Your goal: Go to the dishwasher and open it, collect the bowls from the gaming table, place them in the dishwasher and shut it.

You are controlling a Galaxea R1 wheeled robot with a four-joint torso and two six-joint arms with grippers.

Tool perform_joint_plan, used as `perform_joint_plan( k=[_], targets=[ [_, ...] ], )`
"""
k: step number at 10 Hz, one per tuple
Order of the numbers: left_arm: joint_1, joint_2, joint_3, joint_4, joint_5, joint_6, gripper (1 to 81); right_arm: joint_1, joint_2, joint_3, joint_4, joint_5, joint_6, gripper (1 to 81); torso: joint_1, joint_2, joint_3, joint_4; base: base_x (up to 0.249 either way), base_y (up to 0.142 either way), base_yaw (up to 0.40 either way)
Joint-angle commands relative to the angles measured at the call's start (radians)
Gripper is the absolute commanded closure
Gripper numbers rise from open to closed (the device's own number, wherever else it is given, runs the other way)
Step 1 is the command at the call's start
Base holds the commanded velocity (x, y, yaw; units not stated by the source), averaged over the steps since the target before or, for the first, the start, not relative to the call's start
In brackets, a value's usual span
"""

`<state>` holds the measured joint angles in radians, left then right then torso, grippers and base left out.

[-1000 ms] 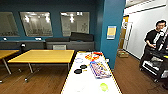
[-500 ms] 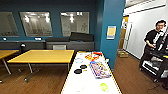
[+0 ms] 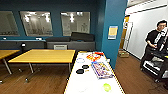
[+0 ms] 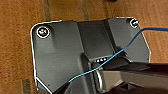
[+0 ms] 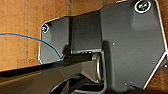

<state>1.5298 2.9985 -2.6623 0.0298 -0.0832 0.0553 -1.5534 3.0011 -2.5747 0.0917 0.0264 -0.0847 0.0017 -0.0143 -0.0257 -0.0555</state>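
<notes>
Straight ahead in the head view, the gaming table (image 3: pixel 87 82) runs away from the camera from the lower middle of the picture: a long white top with a thin yellow edge, its near end cut off by the lower border and its far end near the teal pillar (image 3: pixel 112 30). On it, from near to far, lie a small green thing (image 3: pixel 106 87), a large colourful game box (image 3: pixel 101 69) lying flat toward the right edge, two dark round things (image 3: pixel 82 69) close together left of the box, a pale bowl-like ring (image 3: pixel 80 60), and a red-and-orange box (image 3: pixel 94 56) at the far end. Left of it, a yellow table (image 3: pixel 45 55) on thin metal legs stands on the brown wood floor (image 3: pixel 37 82), with part of another yellow top (image 3: pixel 7 53) at the left border. Behind them sits a dark grey sofa (image 3: pixel 71 42) against a teal wall with framed glass panes (image 3: pixel 36 23). A yellow notice (image 3: pixel 112 32) hangs on the pillar. To the right, a person (image 3: pixel 155 42) in dark clothes stands at a control rig (image 3: pixel 157 62) by a white wall, with a cardboard box (image 3: pixel 123 53) on the floor nearer the pillar. In the left wrist view, the robot's dark plate hangs over wood floor (image 4: pixel 17 50), with a blue wire (image 4: pixel 117 53) crossing it; I cannot tell the state of the left claw. In the right wrist view, the plate is again over wood floor (image 5: pixel 22 32), with a blue wire (image 5: pixel 37 40) curving in to it; the right claw's state cannot be told either.
</notes>
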Motion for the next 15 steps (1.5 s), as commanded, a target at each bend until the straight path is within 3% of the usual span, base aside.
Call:
perform_joint_plan(
  k=[1,6,15],
  targets=[
    [-0.047,-0.004,-0.002,-0.001,0.051,0.003,1.0,0.046,0.002,0.013,-0.010,-0.059,-0.001,1.0,0.000,0.000,0.000,0.000,0.000,0.121,0.000],
    [-0.047,-0.004,-0.002,-0.001,0.049,0.003,1.0,0.044,0.003,0.013,-0.010,-0.059,-0.001,1.0,0.000,0.000,0.000,0.000,0.000,0.110,0.000],
    [-0.047,-0.002,-0.002,0.001,0.050,0.003,1.0,0.045,0.003,0.012,-0.006,-0.059,-0.001,1.0,-0.001,0.000,0.000,0.000,0.018,0.000,0.000]
  ],
)
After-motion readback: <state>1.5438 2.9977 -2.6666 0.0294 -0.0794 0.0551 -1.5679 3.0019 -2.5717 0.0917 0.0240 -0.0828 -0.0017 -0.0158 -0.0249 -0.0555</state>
